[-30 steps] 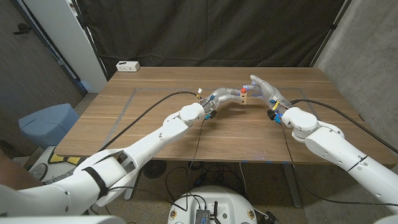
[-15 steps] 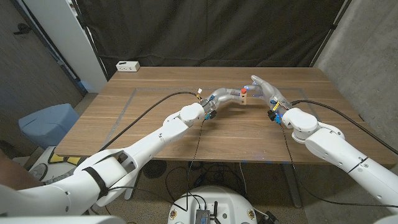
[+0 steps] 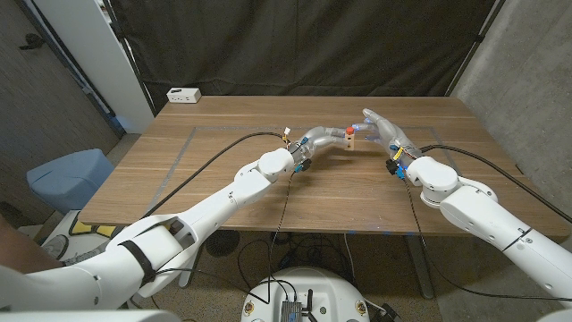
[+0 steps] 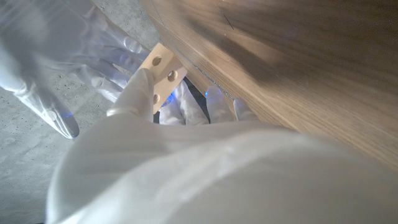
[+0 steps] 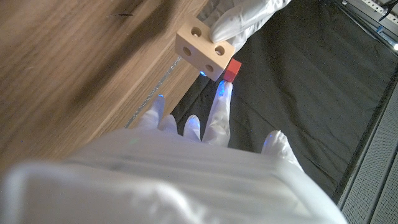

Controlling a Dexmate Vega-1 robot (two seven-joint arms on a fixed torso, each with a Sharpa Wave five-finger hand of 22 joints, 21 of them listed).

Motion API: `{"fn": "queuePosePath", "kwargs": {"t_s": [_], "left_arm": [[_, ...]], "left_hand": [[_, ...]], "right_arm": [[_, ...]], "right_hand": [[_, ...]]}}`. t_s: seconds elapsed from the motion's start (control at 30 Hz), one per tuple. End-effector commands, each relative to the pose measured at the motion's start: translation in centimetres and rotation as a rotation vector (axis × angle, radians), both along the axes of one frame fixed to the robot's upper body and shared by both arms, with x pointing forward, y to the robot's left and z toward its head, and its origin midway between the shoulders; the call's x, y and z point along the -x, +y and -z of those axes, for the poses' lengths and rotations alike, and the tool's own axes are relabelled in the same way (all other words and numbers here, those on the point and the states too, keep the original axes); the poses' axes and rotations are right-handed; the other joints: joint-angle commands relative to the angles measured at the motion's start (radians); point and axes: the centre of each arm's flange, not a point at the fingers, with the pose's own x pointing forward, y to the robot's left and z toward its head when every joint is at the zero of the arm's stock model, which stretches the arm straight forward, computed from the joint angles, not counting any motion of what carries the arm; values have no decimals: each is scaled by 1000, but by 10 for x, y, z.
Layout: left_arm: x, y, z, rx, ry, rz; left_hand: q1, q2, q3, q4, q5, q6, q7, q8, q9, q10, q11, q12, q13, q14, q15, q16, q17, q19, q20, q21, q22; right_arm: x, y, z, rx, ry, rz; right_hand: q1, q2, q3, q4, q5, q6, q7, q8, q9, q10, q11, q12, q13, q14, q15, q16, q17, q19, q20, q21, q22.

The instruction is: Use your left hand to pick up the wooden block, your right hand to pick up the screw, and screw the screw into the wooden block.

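My left hand (image 3: 322,139) holds the small wooden block (image 3: 353,141) just above the table's middle, gripping one end. The block (image 5: 202,48) shows round holes on its faces, and the left hand's fingers (image 5: 244,17) grip it. The red-headed screw (image 3: 348,131) sticks out of the block; its red head (image 5: 232,70) sits against one face. My right hand (image 3: 381,132) stands right beside the block with fingers spread, and one fingertip (image 5: 220,99) reaches up to the red head. In the left wrist view the block (image 4: 161,68) sits at my left hand's (image 4: 186,162) fingertips, with the right hand (image 4: 37,68) blurred beyond.
A white power strip (image 3: 182,94) lies at the table's far left corner. Black cables (image 3: 223,145) run across the wooden table (image 3: 223,121) along both arms. A blue bin (image 3: 67,177) stands off the table's left side.
The right hand has shifted very slightly beside the block. The left hand and the block have stayed in place.
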Motion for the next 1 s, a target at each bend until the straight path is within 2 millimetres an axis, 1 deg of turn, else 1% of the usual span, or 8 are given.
{"fn": "queuePosePath", "kwargs": {"t_s": [0.03, 0.13, 0.2, 0.43, 0.6, 0.9, 1.0], "left_arm": [[0, 1, 0, 2, 0, 1], [-1, 0, 0, 1, 1, 3], [-1, 0, -1, 0, 1, 3], [-2, 0, -1, 0, 2, 4], [-2, 0, 0, 0, 5, 5], [-2, 1, 0, 0, 4, 3], [-2, 1, 0, 0, 4, 2]], "left_hand": [[-16, 35, 59, 65, 6, 83, 68, 12, 5, 3, -5, 3, 3, 7, -2, 3, 1, 7, 0, 1, 6], [-16, 35, 59, 65, 6, 82, 68, 12, 5, 1, -4, 3, 3, 7, -3, 3, 1, 7, 1, 1, 6], [-16, 35, 59, 65, 6, 82, 69, 12, 5, 1, -4, 3, 3, 7, -1, 3, 0, 7, 0, 1, 6], [-16, 34, 58, 66, 6, 83, 69, 12, 5, 2, -3, 2, 2, 8, -2, 3, 0, 7, 0, 1, 6], [-16, 34, 58, 66, 6, 82, 69, 12, 5, 1, -3, 2, 3, 7, -2, 2, 0, 7, 1, 1, 6], [-15, 35, 59, 66, 6, 82, 70, 12, 5, 0, -2, 2, 2, 7, -2, 2, 0, 7, 1, 1, 6], [-15, 35, 58, 66, 6, 81, 70, 12, 5, 1, -3, 2, 2, 7, -2, 2, 0, 7, 0, 1, 6]], "right_arm": [[3, -1, 1, -3, 3, 12], [4, -2, 2, -3, 3, 14], [4, -2, 2, -5, 2, 16], [7, -2, 2, -5, 2, 21], [8, -2, 3, -2, 4, 23], [11, -1, 3, -1, 4, 22], [12, -1, 3, 1, 2, 18]], "right_hand": [[1, 1, 8, -2, 7, 19, 0, 6, 3, 11, -1, 8, 1, 10, 4, 8, 3, 12, 3, 6, 3], [2, 1, 8, -3, 7, 26, 2, 7, 3, 18, 1, 10, 1, 13, 4, 9, 3, 15, 3, 7, 3], [3, 2, 9, -3, 8, 30, 5, 7, 3, 22, -4, 10, 1, 17, 3, 10, 3, 16, 3, 6, 3], [2, 1, 9, -3, 8, 48, 6, 10, 3, 35, -1, 12, 1, 25, 3, 11, 3, 17, 2, 6, 3], [2, 2, 10, -3, 8, 73, 13, 16, 3, 48, -2, 13, 1, 30, 2, 12, 3, 22, 1, 6, 3], [3, 2, 11, -3, 8, 101, 21, 20, 2, 75, 5, 18, 1, 42, 0, 13, 3, 28, 2, 7, 3], [3, 3, 11, -3, 8, 119, 22, 24, 2, 84, 0, 19, 1, 47, -1, 14, 3, 30, 2, 6, 3]]}}
